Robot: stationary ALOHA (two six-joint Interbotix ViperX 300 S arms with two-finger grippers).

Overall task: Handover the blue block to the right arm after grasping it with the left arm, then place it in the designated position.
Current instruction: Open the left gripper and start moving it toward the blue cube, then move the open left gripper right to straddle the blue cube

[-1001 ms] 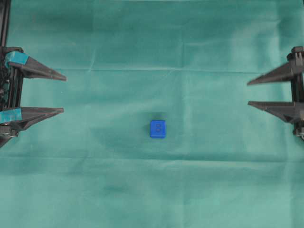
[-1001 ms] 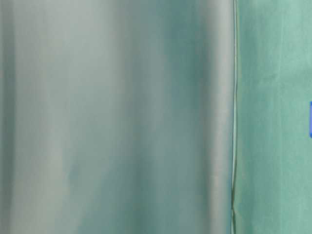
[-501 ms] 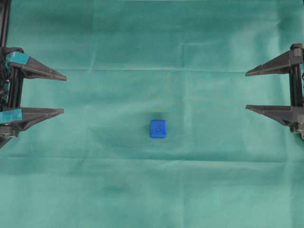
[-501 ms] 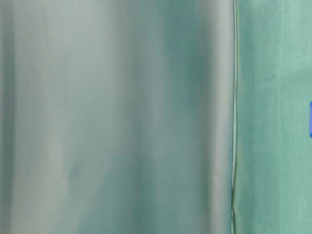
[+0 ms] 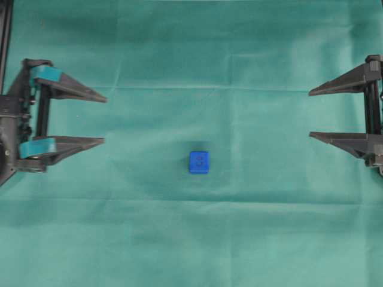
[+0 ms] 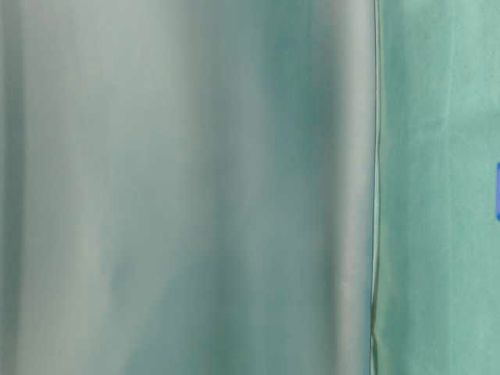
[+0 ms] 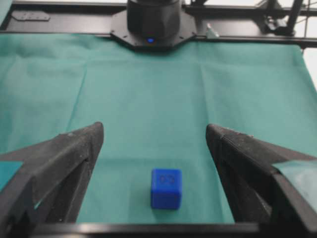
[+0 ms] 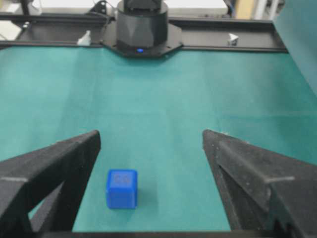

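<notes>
The blue block [image 5: 199,162] lies alone on the green cloth near the middle of the overhead view, with a faint dark figure on its top face. My left gripper [image 5: 105,119], with teal tape bands, stands open well to the block's left, its fingers pointing at it. In the left wrist view the block [image 7: 166,188] sits on the cloth ahead of the open left gripper [image 7: 154,128], untouched. My right gripper [image 5: 310,114], plain black, is open at the far right. The right gripper [image 8: 151,134] sees the block [image 8: 122,188] towards its left finger. The designated position cannot be made out in any view.
Green cloth [image 5: 197,239] covers the whole table, with faint creases. Each wrist view shows the opposite arm's black base [image 7: 151,20] [image 8: 141,25] and a black frame rail at the cloth's far edge. A blurred grey-green surface [image 6: 187,187] fills most of the table-level view.
My left gripper has moved right, toward the block, still open. The right gripper's fingers spread a little wider early on, then stayed put. The block has not moved.
</notes>
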